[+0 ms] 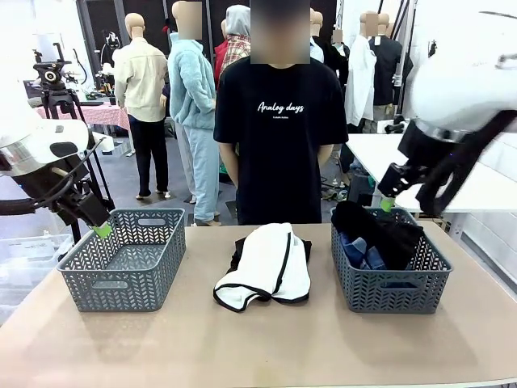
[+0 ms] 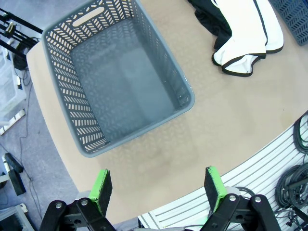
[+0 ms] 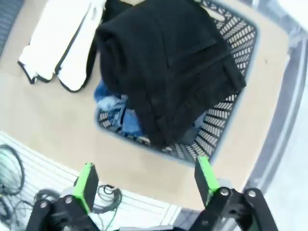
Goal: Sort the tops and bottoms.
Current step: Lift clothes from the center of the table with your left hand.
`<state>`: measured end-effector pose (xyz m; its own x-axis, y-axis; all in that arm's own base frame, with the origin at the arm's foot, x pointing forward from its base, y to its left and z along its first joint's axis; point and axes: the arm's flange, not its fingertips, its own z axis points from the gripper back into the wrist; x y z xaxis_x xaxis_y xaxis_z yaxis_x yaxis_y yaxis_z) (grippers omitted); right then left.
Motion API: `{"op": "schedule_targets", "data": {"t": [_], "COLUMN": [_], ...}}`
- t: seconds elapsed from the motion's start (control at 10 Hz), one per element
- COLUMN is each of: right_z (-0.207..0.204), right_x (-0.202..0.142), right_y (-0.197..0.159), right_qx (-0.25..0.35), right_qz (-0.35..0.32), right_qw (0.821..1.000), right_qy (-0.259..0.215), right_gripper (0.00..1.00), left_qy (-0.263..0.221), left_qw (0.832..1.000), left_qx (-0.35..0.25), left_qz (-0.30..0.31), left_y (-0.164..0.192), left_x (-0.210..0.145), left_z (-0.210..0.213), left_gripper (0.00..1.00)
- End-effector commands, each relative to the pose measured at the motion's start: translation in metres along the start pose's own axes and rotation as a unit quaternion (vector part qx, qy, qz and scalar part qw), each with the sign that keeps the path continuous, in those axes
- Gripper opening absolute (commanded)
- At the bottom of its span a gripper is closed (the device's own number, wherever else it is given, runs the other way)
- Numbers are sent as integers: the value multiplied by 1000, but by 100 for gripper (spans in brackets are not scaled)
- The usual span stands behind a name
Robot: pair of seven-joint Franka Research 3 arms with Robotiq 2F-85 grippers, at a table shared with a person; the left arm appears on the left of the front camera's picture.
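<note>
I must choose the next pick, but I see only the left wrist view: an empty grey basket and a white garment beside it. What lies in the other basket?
Observer: The right basket holds a black piece lying over a blue denim piece.
Operator: Where is the right gripper?
Observer: The right gripper hangs above that basket, jaws open, holding nothing.
Operator: Is somebody at the table?
Observer: Yes, a person stands at the far side, behind the white piece, with no hand over the table.
</note>
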<state>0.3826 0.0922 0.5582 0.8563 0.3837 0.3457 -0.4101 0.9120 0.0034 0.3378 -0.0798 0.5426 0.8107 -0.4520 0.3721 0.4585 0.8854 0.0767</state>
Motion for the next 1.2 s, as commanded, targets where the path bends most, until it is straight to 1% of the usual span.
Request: {"op": "schedule_targets", "data": {"t": [0.0, 0.1, 0.3, 0.4, 0.5, 0.6, 0.7, 0.8, 1.0, 1.1], "right_z": [21, 37, 62, 72, 78, 79, 79, 82, 82, 82], "right_x": [-40, -44, -32, -26, -18, -12, -13, -25, -25, -25], "right_y": [9, 13, 20, 23, 25, 22, 16, 22, 22, 22], "right_qx": [2, -7, -23, -27, -31, -20, -12, -20, -20, -20], "right_qz": [28, 34, 32, 29, 19, 8, 4, 26, 26, 26], "right_qw": [997, 994, 990, 989, 991, 993, 993, 990, 990, 990], "right_qy": [-77, -104, -136, -143, -131, -115, -120, -136, -136, -136], "right_gripper": [100, 100, 100, 100, 100, 100, 100, 100, 100, 100], "left_qy": [2, 2, 2, 2, 2, 2, 2, 2, 0, -34], "left_qw": [1000, 1000, 1000, 1000, 1000, 1000, 1000, 1000, 1000, 998], "left_qx": [-3, -3, -3, -3, -3, -3, -3, -3, 0, 13], "left_qz": [0, 0, 0, 0, 0, 0, 0, 0, 0, -46], "left_y": [1, 1, 1, 1, 1, 1, 1, 1, 0, -23], "left_x": [-1, -1, -1, -1, -1, -1, -1, -1, 0, 12], "left_z": [-1, -1, -1, -1, -1, -1, -1, -1, 0, 7], "left_gripper": [100, 100, 100, 100, 100, 100, 100, 100, 100, 100]}}
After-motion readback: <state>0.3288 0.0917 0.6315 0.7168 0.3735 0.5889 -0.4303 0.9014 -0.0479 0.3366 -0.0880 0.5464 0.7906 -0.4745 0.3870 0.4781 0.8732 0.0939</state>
